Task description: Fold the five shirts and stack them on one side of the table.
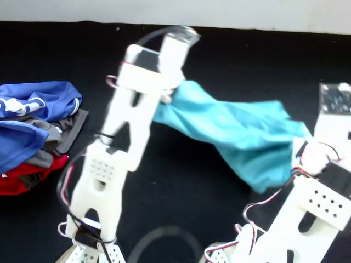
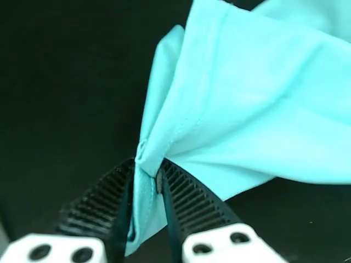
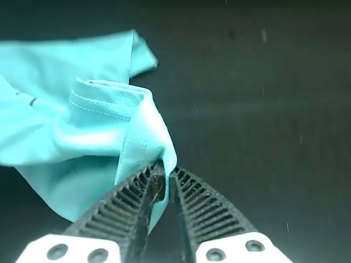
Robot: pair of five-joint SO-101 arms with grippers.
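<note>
Above the black table (image 1: 181, 203), the teal shirt (image 1: 236, 131) hangs stretched between both arms. The left gripper (image 2: 147, 169) and right gripper (image 3: 165, 171) each pinch a fabric edge. Hold tension even and lower the cloth flat before folding, clear of the shirt pile (image 1: 33, 131).

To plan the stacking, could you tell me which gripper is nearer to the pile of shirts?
Left. The left gripper, shut on one end of the teal shirt, is apart from the pile; the right gripper, on the other end, is farther across the table.
</note>
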